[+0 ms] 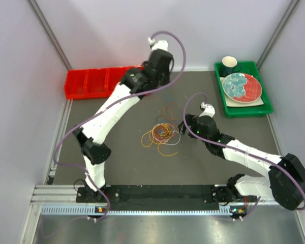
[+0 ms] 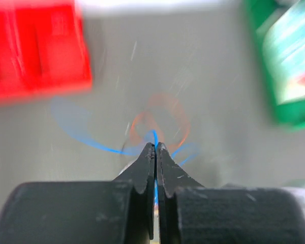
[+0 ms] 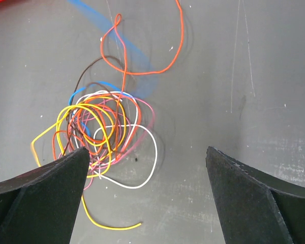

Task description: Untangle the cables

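Observation:
The cables [image 1: 162, 133] lie in a tangle of orange, yellow, white, pink and blue loops mid-table. In the right wrist view the tangle [image 3: 99, 127] sits just ahead of the left finger, with one orange cable [image 3: 157, 66] stretched away from it and a white loop [image 3: 142, 168] at its near edge. My right gripper [image 3: 147, 150] is open and holds nothing; it hovers just right of the pile [image 1: 185, 127]. My left gripper [image 2: 155, 147] is shut on a thin blue cable [image 2: 91, 140], which trails left over the mat. A blurred orange loop [image 2: 162, 117] lies beyond its tips.
A red bin [image 1: 91, 81] stands at the back left. At the back right a green tray [image 1: 244, 109] holds a patterned plate [image 1: 241, 86] and a dark cup [image 1: 230, 63]. White walls close in both sides.

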{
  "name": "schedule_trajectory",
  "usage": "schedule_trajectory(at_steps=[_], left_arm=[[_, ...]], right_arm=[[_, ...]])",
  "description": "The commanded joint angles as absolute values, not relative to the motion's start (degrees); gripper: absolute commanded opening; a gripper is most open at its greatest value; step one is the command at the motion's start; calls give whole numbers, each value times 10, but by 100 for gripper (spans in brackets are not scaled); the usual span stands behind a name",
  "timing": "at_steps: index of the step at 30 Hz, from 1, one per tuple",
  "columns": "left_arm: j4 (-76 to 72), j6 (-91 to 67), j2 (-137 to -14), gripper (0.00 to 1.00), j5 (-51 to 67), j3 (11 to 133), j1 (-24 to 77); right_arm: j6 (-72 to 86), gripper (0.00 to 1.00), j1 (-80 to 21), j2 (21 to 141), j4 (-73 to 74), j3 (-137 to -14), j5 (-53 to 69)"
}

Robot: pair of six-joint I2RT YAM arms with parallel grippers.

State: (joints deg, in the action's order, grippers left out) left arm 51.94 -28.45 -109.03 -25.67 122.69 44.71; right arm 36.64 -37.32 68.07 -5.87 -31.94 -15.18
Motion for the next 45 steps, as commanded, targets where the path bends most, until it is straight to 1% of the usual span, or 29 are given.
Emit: schedule_trajectory(at_steps=[1,3,5,7,8,12,13,17,21,24,27,33,41,42,45], left_arm=[[556,-194,-1051,0,-267,1426,446],[482,-182,-994,0,-257,1398,446],[407,-167,-925,0,-263,1309,446],[379,-166,-888,0,-296,1221,446],[374,-168,-861,0,-308,1197,446],[395,-192,-815,0,-338,1080,446],[400,-207,-807,0,-351,1021,446],[421,-265,-759,0,-402,875,439],[417,-340,-726,0,-372,721,387],[403,-361,-718,0,-323,653,344],[390,-362,-721,0,-294,623,325],[369,-365,-745,0,-273,613,324],[307,-373,-817,0,-200,578,324],[308,-367,-827,19,-196,580,324],[337,-362,-853,68,-180,605,324]], right_arm=[[369,95,-374,681,-65,-345,-157],[370,95,-374,679,-65,-344,-158],[371,95,-374,678,-64,-343,-161],[372,95,-374,677,-64,-342,-161],[372,95,-374,677,-64,-341,-162],[373,95,-374,670,-65,-337,-163],[372,95,-374,670,-65,-336,-162],[374,95,-374,664,-66,-332,-162],[374,95,-374,664,-65,-332,-160],[374,95,-374,664,-66,-332,-161],[374,95,-374,664,-66,-332,-161],[374,95,-374,664,-64,-333,-161],[374,95,-375,665,-64,-334,-161],[374,95,-374,665,-64,-334,-160],[374,95,-374,664,-63,-334,-161]])
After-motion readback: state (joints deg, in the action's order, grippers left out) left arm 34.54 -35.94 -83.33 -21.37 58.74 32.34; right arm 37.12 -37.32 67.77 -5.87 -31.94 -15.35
